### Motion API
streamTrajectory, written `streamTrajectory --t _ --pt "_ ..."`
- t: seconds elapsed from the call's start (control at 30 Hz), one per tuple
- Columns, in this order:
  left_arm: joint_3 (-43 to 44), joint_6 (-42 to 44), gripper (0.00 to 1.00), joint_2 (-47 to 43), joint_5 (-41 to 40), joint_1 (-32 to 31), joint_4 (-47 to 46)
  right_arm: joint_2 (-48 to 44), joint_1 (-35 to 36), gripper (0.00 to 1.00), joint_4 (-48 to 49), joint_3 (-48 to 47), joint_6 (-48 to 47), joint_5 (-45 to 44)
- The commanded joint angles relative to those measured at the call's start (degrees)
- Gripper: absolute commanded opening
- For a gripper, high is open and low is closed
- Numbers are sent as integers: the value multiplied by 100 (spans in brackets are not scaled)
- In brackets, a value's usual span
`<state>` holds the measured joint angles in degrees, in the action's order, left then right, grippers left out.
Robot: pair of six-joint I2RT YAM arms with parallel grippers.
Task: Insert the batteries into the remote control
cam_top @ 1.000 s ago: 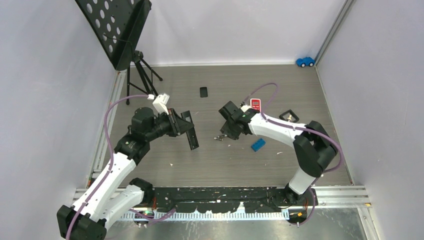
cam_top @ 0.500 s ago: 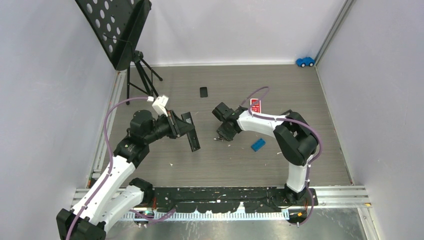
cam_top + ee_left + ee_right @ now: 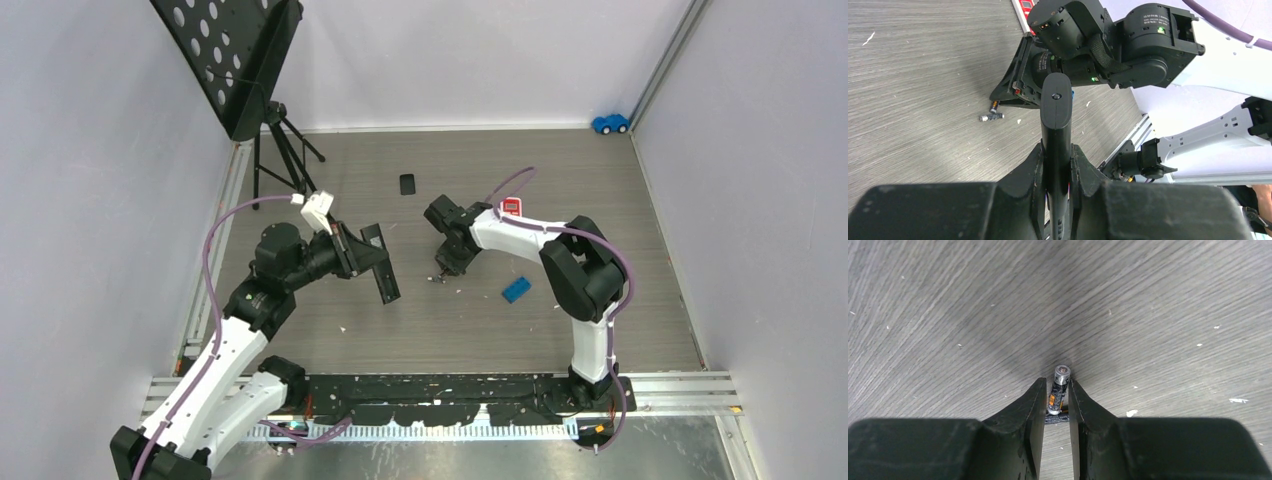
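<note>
My left gripper is shut on a long black remote control and holds it above the floor, edge-on in the left wrist view. My right gripper points down at the floor with its jaws close on either side of a dark battery with orange print and silver ends. A slight gap shows on the battery's left. A second dark battery lies crosswise under its near end. Both batteries show on the floor in the left wrist view, under the right gripper's fingertips.
A blue rectangular block lies right of the batteries. A small red remote sits behind the right arm. A small black cover lies further back. A music stand is at the back left, a blue toy car at the back right.
The right gripper has moved down, settling over the batteries while its elbow swung inward. The left gripper with the remote has barely moved.
</note>
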<state>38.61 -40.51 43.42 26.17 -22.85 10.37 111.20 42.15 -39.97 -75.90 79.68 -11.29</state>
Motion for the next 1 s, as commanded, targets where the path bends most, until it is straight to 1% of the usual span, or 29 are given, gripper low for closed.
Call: streamTrajectory --t 0.0,0.1,0.13,0.27,0.33,0.5,0.67,0.8,0.97 --pt "19 -73 0 -206 90 8 -299 137 -82 28 -466 -301 -31 221" --pt "15 -92 0 -276 84 8 -308 288 -151 28 -592 -466 -156 418" --pt "19 -97 0 -292 85 9 -310 346 -174 25 -637 -548 -205 494" --pt "32 -98 0 -318 104 4 -293 395 -220 6 -721 -661 -426 558" --pt "40 -97 0 -300 131 8 -286 293 -215 1 -732 -635 -510 372" --pt "34 -185 0 -228 237 4 -363 -403 -192 0 -854 -566 -896 -634" --pt "25 -400 0 -30 465 9 -718 -1563 -50 0 -665 -338 -1581 -1585" --pt "47 -624 0 190 735 9 -1125 -2502 271 0 -219 -157 -2422 -1718" --pt "106 -852 0 448 935 7 -1537 -3809 1077 0 943 419 -3701 -1422"
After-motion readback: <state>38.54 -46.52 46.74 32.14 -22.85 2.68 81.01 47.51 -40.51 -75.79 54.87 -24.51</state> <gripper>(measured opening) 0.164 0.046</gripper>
